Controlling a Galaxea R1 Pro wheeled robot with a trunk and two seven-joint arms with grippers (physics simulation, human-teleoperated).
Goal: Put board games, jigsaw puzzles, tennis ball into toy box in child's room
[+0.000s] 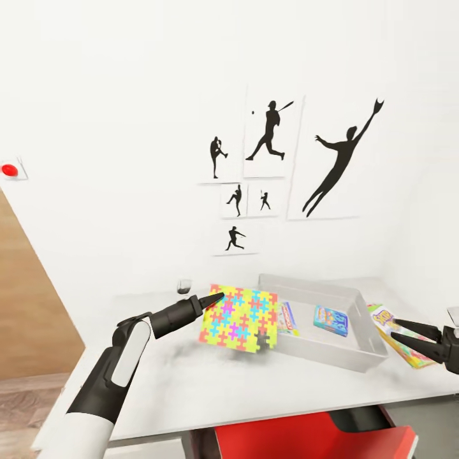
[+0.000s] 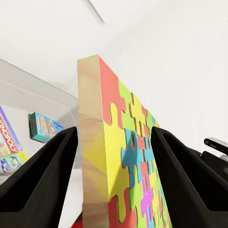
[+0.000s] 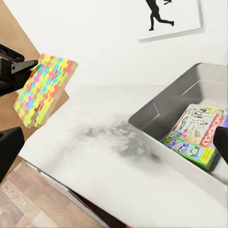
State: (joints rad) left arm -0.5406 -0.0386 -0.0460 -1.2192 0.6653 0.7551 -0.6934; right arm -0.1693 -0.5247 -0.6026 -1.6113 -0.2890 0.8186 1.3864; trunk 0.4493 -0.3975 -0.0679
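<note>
My left gripper [image 1: 218, 294] is shut on one edge of a multicoloured jigsaw puzzle [image 1: 239, 317]. The board hangs nearly upright above the table, just left of the grey toy box [image 1: 357, 360]. In the left wrist view the black fingers [image 2: 45, 178] press both faces of the puzzle [image 2: 126, 156]. A Monopoly board game [image 1: 288, 317] and a blue board game [image 1: 331, 320] lie in the box. My right gripper [image 1: 394, 328] is open over a yellow game box [image 1: 381, 314] lying on the table to the right of the toy box.
A wine glass [image 1: 184, 287] stands at the back of the white table [image 1: 191, 382], near the wall. A red chair [image 1: 312, 437] is tucked under the front edge. Wooden floor lies to the left of the table.
</note>
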